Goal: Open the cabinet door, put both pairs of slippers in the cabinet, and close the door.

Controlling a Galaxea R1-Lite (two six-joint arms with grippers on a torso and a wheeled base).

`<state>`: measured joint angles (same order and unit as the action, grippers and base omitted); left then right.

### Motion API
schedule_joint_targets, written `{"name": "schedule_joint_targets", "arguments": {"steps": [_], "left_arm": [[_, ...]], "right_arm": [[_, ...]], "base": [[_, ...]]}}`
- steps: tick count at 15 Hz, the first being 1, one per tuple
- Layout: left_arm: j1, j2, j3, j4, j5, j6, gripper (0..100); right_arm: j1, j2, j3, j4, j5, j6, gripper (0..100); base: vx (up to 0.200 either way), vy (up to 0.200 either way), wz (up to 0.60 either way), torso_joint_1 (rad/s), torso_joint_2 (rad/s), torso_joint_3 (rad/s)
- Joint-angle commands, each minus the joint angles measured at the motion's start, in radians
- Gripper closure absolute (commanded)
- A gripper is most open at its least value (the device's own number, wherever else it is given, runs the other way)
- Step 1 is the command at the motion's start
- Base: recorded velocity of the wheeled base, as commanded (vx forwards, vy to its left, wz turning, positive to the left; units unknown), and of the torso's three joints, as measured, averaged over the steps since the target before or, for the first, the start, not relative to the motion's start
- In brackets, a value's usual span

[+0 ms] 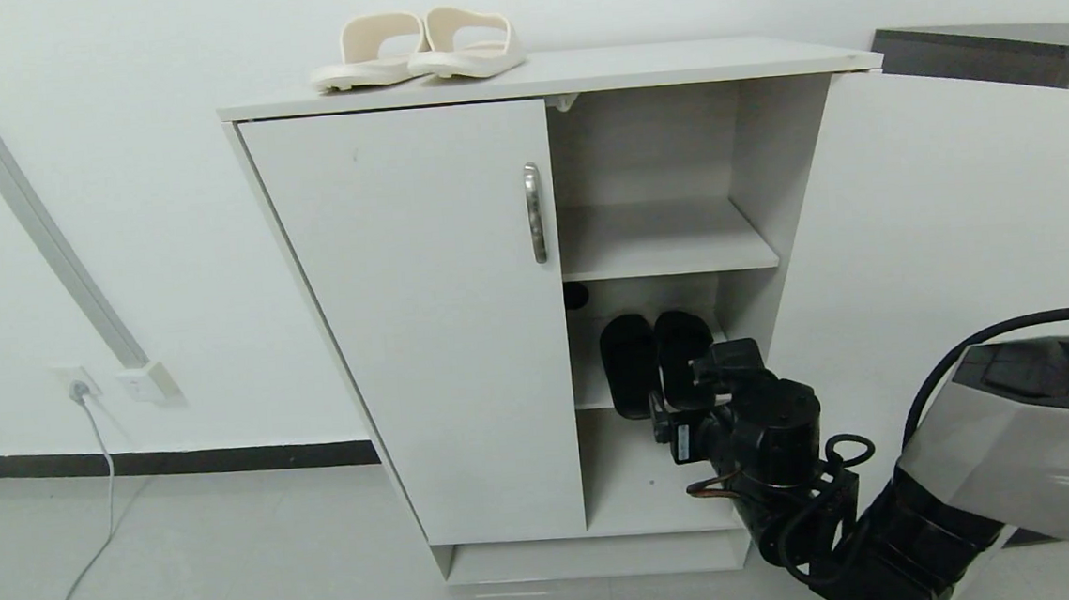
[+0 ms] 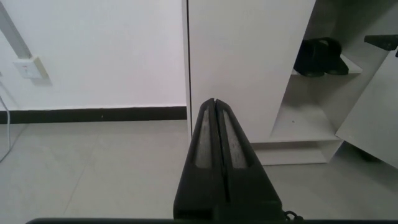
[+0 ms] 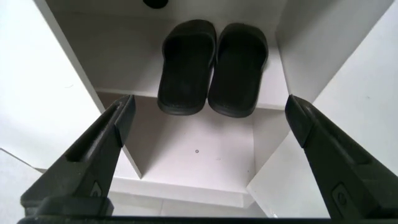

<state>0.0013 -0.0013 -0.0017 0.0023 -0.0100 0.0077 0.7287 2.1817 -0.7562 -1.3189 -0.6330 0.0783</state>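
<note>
A white cabinet [image 1: 405, 328] stands against the wall with its right door [image 1: 944, 243] swung open and its left door shut. A black pair of slippers [image 1: 656, 357] [image 3: 211, 65] lies side by side on the middle shelf, heels overhanging the shelf edge. A cream pair of slippers [image 1: 423, 49] rests on the cabinet top. My right gripper [image 3: 208, 143] is open just in front of the black pair, not touching it. My left gripper [image 2: 214, 134] is shut, empty, held low to the left of the cabinet.
The upper shelf [image 1: 662, 239] and the bottom shelf [image 1: 646, 485] are bare. A metal handle [image 1: 535, 213] sits on the shut left door. A wall socket with a cable [image 1: 80, 393] is at the left. Grey tiled floor lies in front.
</note>
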Motion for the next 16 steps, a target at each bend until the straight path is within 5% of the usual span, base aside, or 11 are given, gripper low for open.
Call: {"name": "schedule_joint_targets", "arguments": {"steps": [1,4,16], "left_arm": [[0.000,0.001,0.000,0.001,-0.001,0.000,100],[0.000,0.001,0.000,-0.001,-0.001,0.000,100],[0.000,0.001,0.000,0.001,-0.001,0.000,100]], "right_arm": [[0.000,0.007,0.012,-0.008,0.001,-0.002,0],[0.000,0.020,0.024,-0.056,0.004,-0.029,0],[-0.009,0.036,0.041,-0.082,0.021,-0.037,0]], "base": [[0.000,0.000,0.00,0.000,0.00,0.000],[0.000,0.000,0.00,0.000,0.00,0.000],[0.000,0.200,0.00,0.001,0.00,0.004]]}}
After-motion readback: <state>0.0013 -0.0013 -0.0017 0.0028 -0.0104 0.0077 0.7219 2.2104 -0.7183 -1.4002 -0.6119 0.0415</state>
